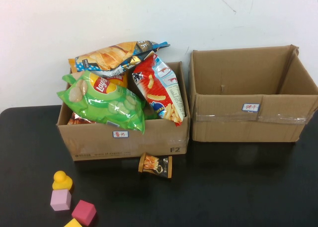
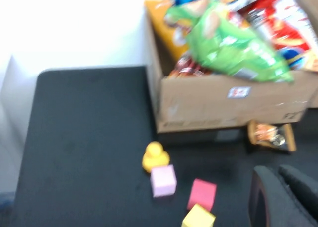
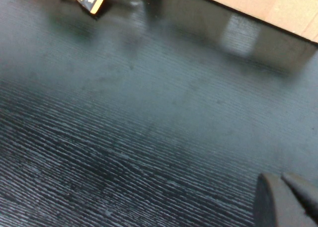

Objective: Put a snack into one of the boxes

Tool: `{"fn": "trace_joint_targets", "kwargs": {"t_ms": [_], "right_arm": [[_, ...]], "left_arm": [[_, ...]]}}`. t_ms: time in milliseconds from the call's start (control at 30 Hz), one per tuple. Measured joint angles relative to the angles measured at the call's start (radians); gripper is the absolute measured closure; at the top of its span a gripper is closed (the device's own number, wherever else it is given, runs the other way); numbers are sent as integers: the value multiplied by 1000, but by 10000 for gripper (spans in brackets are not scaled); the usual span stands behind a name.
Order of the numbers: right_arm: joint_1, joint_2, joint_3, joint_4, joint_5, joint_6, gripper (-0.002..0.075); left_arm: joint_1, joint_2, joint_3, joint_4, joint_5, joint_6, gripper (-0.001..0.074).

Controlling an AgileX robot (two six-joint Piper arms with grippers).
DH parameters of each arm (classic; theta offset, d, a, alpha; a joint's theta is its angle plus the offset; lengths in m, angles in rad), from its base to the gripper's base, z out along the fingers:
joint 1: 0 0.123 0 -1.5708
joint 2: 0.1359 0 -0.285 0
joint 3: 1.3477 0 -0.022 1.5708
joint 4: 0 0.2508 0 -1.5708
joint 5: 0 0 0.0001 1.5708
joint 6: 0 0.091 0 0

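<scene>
While both grippers hover closed, empty, the small snack packet (image 1: pixel 155 165) lies flat.
Left gripper (image 2: pixel 278 197) and right gripper (image 3: pixel 283 197) above matte black table (image 1: pixel 238 187); crinkly orange-brown packet touches the full cardboard box (image 1: pixel 124 142).

Two cardboard boxes (image 1: pixel 124 137) (image 1: pixel 248 120), four snack bags (image 1: pixel 102 100), one small packet (image 1: pixel 156 165), four foam toys (image 1: pixel 61 199).

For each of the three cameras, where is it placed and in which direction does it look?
High view: raised on the robot's side, looking down at the full box, the empty box and the black table; no arm shows.
Left wrist view: above the toy blocks, facing the full box; shut left gripper shows.
Right wrist view: low over bare table; shut right gripper shows.
Shared by all: the small snack packet.
</scene>
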Motion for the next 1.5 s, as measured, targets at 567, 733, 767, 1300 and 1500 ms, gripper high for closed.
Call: {"fn": "trace_joint_targets", "kwargs": {"t_ms": [567, 733, 767, 1300, 1500], "right_arm": [[0, 0, 0, 0, 0, 0, 727], [0, 0, 0, 0, 0, 0, 727], [0, 0, 0, 0, 0, 0, 727], [0, 0, 0, 2, 0, -2, 727], [0, 0, 0, 2, 0, -2, 727]], "left_arm": [[60, -184, 616, -137, -591, 25, 736], [68, -215, 638, -139, -577, 31, 736], [74, -215, 638, -139, -576, 31, 736], [129, -215, 638, -143, -568, 53, 736], [129, -215, 638, -143, -568, 56, 736]]}}
